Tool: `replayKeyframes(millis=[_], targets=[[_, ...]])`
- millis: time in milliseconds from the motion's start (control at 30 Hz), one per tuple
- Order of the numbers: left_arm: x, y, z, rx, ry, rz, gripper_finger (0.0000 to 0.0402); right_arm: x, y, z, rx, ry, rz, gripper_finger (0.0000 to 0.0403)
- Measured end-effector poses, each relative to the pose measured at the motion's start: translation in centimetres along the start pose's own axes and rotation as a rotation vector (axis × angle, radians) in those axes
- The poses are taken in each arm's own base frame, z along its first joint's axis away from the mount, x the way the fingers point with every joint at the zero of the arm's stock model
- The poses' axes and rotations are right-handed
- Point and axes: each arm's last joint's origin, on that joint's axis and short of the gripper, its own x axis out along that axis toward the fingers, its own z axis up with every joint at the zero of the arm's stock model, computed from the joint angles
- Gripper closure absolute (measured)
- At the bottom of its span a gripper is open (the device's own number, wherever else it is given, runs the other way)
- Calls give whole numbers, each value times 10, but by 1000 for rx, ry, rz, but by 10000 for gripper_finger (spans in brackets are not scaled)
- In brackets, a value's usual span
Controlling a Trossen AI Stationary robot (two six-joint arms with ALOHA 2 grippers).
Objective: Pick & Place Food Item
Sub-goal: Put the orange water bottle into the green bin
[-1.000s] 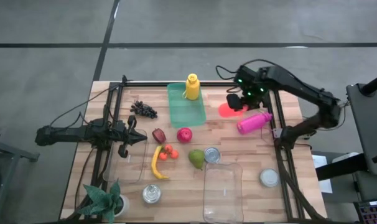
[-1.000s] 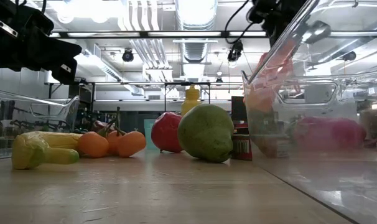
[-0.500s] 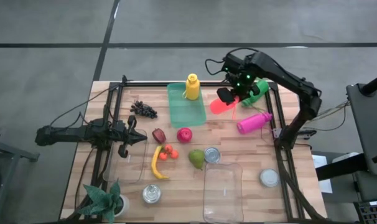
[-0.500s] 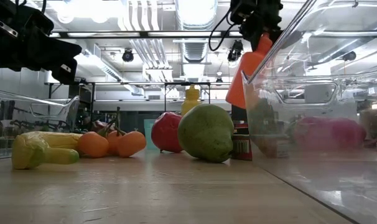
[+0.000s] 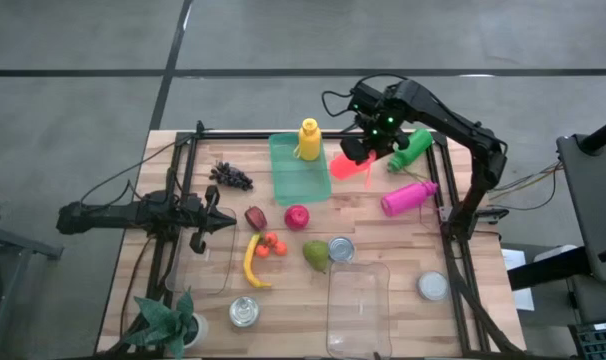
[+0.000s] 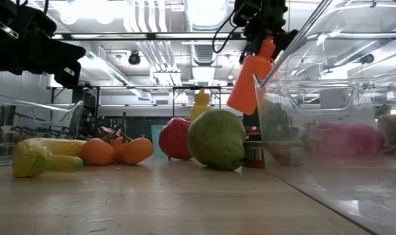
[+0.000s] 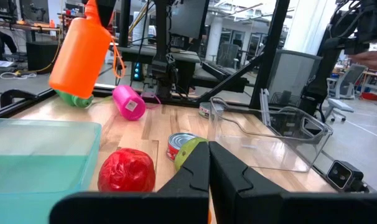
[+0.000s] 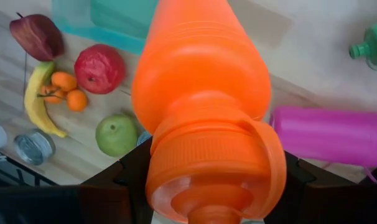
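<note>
An orange squeeze bottle (image 5: 348,166) hangs in the air just right of the green tray (image 5: 299,172), at the table's far side. My right gripper (image 5: 368,148) is part open, holding it. The same bottle shows tilted high up in the low view (image 6: 249,79), in the left wrist view (image 7: 83,53) and in the right wrist view (image 8: 201,68). A yellow bottle (image 5: 309,140) stands on the tray's far end. My left gripper (image 7: 208,171) lies shut and level at the table's left side (image 5: 215,222), touching nothing. My right gripper pinches the orange bottle at its cap end (image 8: 213,158), one dark finger (image 8: 134,167) on each side of the ribbed cap. The fingers come from above, pointing steeply down. The bottle hangs below them, tilted, its body slanting toward the green tray, lifted clear of the table.
A green bottle (image 5: 409,150) and a pink bottle (image 5: 408,197) lie at the far right. Mid-table lie a red apple (image 5: 297,216), a green pear (image 5: 315,255), a banana (image 5: 250,262), oranges, grapes (image 5: 230,177) and cans. Clear tubs (image 5: 358,310) and a plant (image 5: 168,322) sit near the front.
My right gripper has carried the orange bottle toward the table's left and far edges, away from the pink bottle and closer to the green tray. The wrist has rolled a little, and the bottle stays lifted and tilted in the hold.
</note>
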Motion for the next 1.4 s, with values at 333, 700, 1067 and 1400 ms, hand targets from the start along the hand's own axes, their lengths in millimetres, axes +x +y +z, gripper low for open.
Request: replayKeyframes(millis=[333, 700, 1067, 1400], targets=[[0, 0, 0, 0, 0, 0, 401, 16, -13, -9, 63, 62, -55, 205], [0, 0, 0, 0, 0, 0, 401, 58, -42, -27, 197, 215, -181, 205], [0, 0, 0, 0, 0, 0, 401, 72, -51, -29, 195, 288, -195, 187], [0, 0, 0, 0, 0, 0, 401, 75, -52, -29, 180, 293, -197, 174]])
